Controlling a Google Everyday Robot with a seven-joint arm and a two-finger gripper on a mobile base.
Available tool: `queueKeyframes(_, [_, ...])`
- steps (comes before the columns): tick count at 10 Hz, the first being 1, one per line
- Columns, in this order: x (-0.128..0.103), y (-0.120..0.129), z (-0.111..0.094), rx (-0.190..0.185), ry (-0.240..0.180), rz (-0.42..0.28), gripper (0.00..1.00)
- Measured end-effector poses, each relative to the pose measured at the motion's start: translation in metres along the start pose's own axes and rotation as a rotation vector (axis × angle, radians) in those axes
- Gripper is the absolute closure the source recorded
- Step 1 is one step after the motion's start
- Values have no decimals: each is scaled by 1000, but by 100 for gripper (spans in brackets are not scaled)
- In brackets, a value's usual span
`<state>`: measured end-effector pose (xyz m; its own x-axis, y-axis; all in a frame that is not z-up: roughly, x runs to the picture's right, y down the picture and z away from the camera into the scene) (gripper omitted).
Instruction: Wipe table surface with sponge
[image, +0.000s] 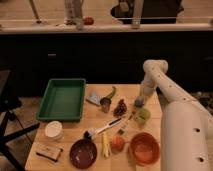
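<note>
The table surface (75, 127) is a light tan wooden top carrying many items. My arm reaches in from the right, and its gripper (139, 102) is down at the table's far right part, just right of a dark pine-cone-like cluster (120, 107). A small dark greyish-green sponge (138, 104) sits in the gripper's tip, against the tabletop. The gripper looks shut on it.
A green tray (62, 99) stands at the far left. Nearby are a metal cup (105, 105), green pepper (111, 92), grey wedge (94, 97), pale green round thing (143, 116), brush (102, 130), orange fruit (117, 143), orange bowl (145, 148), dark bowl (83, 152), white cup (53, 130) and tan block (49, 151).
</note>
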<state>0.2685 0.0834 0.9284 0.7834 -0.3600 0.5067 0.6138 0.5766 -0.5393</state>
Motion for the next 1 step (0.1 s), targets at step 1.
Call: queueKeyframes(1, [6, -1, 2, -6, 3, 13, 100])
